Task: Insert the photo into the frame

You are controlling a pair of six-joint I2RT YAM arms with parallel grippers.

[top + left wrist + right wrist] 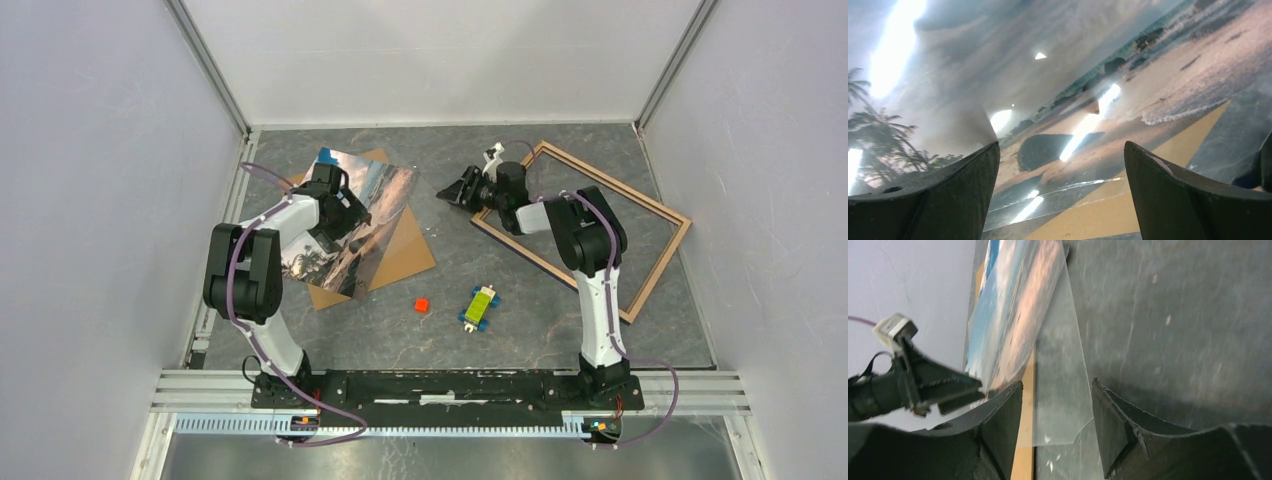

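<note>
The photo [385,190], a glossy seaside print, lies tilted at the left on a plain brown backing board [400,262], with a clear sheet [1060,390] over the board's right part. My left gripper [350,215] is open just above the photo, nothing between its fingers; its wrist view is filled by the photo [1148,75] and the board [1098,215]. My right gripper [445,192] is open and empty, low over the table, pointing left at the photo's right edge [1013,305]. The light wood frame [660,260] lies flat at the right, behind the right gripper.
A small red cube [421,304] and a yellow-green and blue toy [480,305] lie on the table in front of the board. White walls close the left, back and right. The left gripper [948,390] shows in the right wrist view.
</note>
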